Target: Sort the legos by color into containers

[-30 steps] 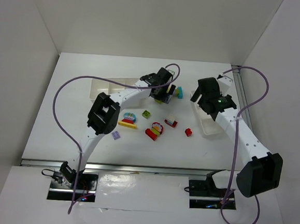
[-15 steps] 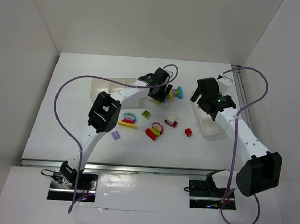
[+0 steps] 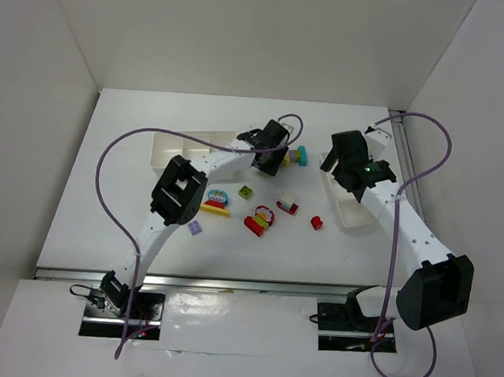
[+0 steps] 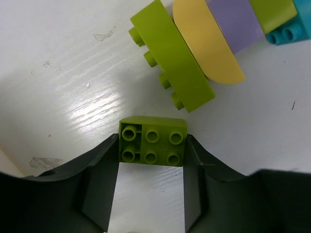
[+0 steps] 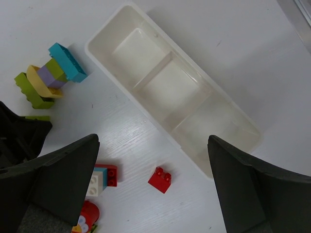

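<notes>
Left wrist view: the left gripper [image 4: 151,145] was clamped on a lime green brick [image 4: 153,140], one finger pressed against each side, down on the white table [image 4: 73,73]. Just beyond lay a stack [image 4: 209,48] of lime, yellow, purple and cyan pieces, apart from the gripped brick. In the right wrist view, the right gripper [image 5: 153,138] hung spread wide, holding nothing, above the three-compartment tray [image 5: 141,48]. A red brick [image 5: 160,179] lay just beside that tray.

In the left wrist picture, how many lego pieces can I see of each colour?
Lime green: 3 (loose brick, large stacked brick, small stacked piece)
Yellow piece: 1
Purple piece: 1
Cyan piece: 1
Total: 6
</notes>
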Action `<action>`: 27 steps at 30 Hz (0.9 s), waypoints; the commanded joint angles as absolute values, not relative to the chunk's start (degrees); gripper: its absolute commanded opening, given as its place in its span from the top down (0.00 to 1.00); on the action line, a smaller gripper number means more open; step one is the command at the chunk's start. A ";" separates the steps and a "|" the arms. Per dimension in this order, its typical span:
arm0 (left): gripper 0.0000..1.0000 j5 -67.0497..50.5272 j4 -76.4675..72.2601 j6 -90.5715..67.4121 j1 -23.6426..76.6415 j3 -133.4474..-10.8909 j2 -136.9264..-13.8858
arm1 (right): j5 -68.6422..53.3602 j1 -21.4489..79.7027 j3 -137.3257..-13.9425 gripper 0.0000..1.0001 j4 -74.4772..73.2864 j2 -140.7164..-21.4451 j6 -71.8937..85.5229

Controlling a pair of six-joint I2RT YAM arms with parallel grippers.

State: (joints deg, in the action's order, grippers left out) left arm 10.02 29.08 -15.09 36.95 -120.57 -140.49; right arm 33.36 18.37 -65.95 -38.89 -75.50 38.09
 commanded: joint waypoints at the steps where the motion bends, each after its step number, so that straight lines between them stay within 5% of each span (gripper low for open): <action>1: 0.49 10.99 29.44 -14.85 37.27 -118.49 -136.24 | 35.95 18.02 -65.92 0.00 -40.87 -75.06 39.02; 7: 0.68 11.51 31.11 -14.24 37.79 -115.40 -125.79 | 37.09 18.02 -66.62 0.00 -40.87 -75.06 39.02; 25: 0.68 14.60 37.97 -23.73 26.81 -104.85 -111.62 | 34.80 18.02 -68.90 0.00 -37.88 -75.59 39.02; 27: 0.59 13.19 37.35 -24.26 25.67 -104.85 -113.11 | 34.80 18.02 -68.91 0.00 -38.41 -75.59 39.02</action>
